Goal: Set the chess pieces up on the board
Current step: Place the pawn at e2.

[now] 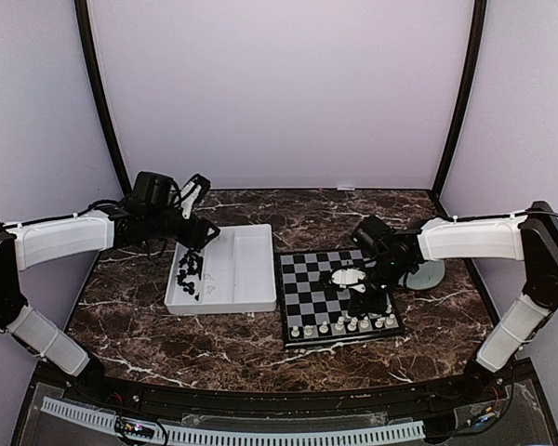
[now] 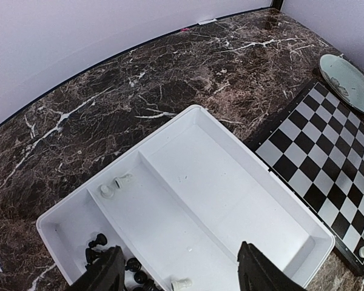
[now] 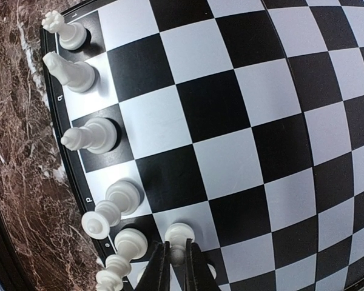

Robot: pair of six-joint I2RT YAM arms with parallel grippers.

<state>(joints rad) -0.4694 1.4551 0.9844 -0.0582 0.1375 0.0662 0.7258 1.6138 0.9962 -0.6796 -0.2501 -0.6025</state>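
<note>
Several white chess pieces stand close together along the near edge of the board. The right gripper is pinched nearly shut on a white pawn one row in, just beside them. If the jaws part unevenly or lift at a slant, a finger could drag the pawn off its square or topple its neighbours. The left gripper hangs wide open and empty over the white tray, where black pieces lie at the left end.
</note>
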